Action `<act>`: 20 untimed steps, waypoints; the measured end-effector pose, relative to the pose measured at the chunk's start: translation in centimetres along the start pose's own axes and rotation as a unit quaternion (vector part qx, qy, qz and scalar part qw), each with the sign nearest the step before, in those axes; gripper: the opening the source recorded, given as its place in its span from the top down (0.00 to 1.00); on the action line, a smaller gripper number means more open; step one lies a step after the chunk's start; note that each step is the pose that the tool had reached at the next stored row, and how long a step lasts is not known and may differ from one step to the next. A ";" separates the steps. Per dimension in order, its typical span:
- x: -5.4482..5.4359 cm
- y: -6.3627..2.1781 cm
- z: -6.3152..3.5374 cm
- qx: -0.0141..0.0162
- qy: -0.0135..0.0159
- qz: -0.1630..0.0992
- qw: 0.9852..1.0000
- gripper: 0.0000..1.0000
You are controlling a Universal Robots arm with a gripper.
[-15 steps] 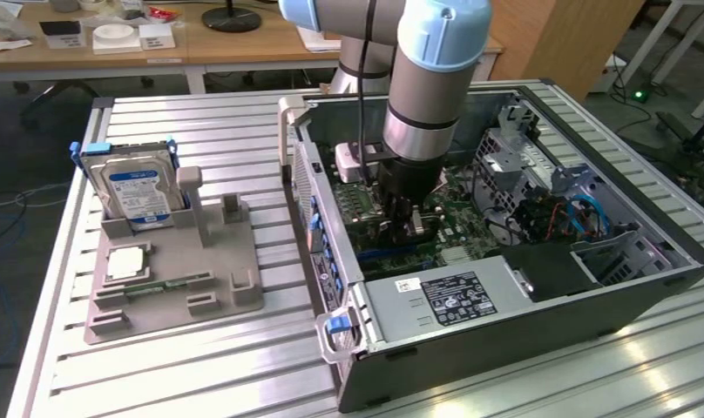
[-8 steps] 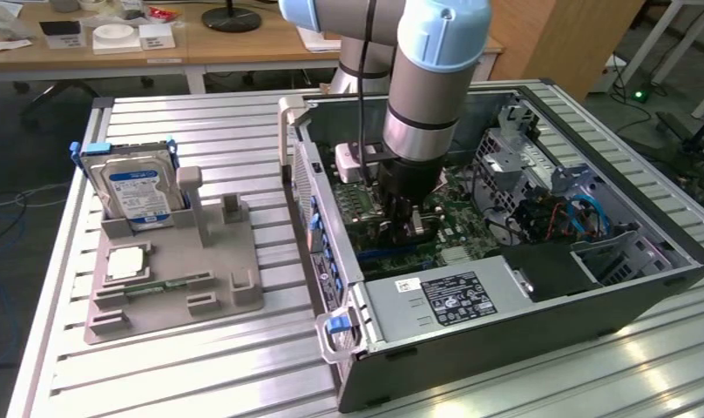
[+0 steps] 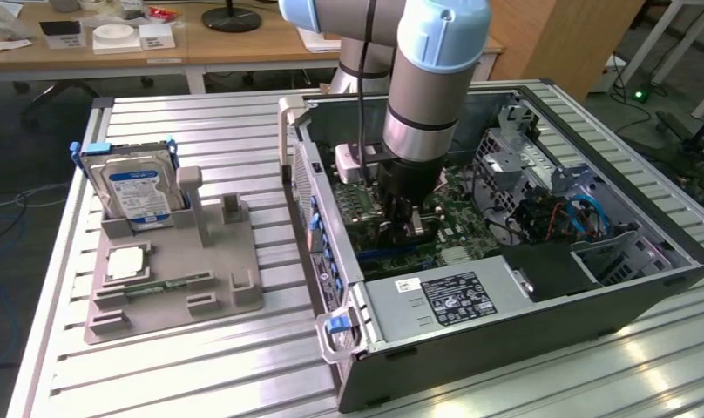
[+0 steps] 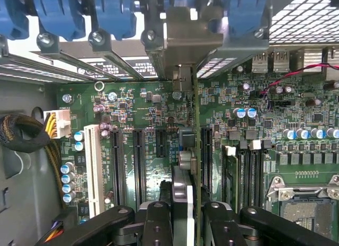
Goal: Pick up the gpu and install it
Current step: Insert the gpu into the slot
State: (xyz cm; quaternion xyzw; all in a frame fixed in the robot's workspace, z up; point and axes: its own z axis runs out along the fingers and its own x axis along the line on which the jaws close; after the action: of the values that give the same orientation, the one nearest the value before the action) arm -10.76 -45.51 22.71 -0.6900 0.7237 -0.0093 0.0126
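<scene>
One card, one slot, and I'm right in the middle of the install part: my pincer (image 4: 183, 214) is clamped on the gpu (image 4: 181, 195), holding it edge-on and upright, down inside the open computer case (image 3: 631, 287) just over the motherboard (image 4: 137, 103). From the wrist view the card's thin edge runs straight away from me between the long black expansion slots (image 4: 139, 166), and its metal bracket (image 4: 188, 39) sits up at the rear wall of the case by the blue slot clips (image 4: 114, 15). I honestly can't tell if the bottom edge is already seated in a slot or just hovering over it, since the card hides its own contact edge. My guess is the pick-up is done and the seating is what's in hand, so what it calls for is keeping the card dead square to the slot and pressing evenly, because a tilt would bind it. In the exterior view the case lies on its side on a ribbed metal worktop (image 3: 189, 366), and on the exterior view's left there's a grey parts holder (image 3: 201, 270) with a hard drive (image 3: 137, 187) standing upright in it, well apart from the case. Behind is a wooden desk (image 3: 213, 48) with odds and ends, plus office floor.
</scene>
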 end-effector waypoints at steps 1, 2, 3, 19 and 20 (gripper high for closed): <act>0.0 0.00 0.01 0.000 0.000 0.000 1.000 0.72; 0.0 0.00 0.02 0.000 0.000 0.000 1.000 0.72; 0.0 0.00 0.03 0.000 0.000 0.000 1.000 0.72; 0.2 0.00 0.23 0.000 0.000 0.000 1.000 0.72; 0.2 0.00 0.23 0.000 0.000 0.000 1.000 0.72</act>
State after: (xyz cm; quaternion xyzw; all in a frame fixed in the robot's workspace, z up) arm -10.76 -45.67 22.47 -0.6900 0.7237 -0.0093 0.0126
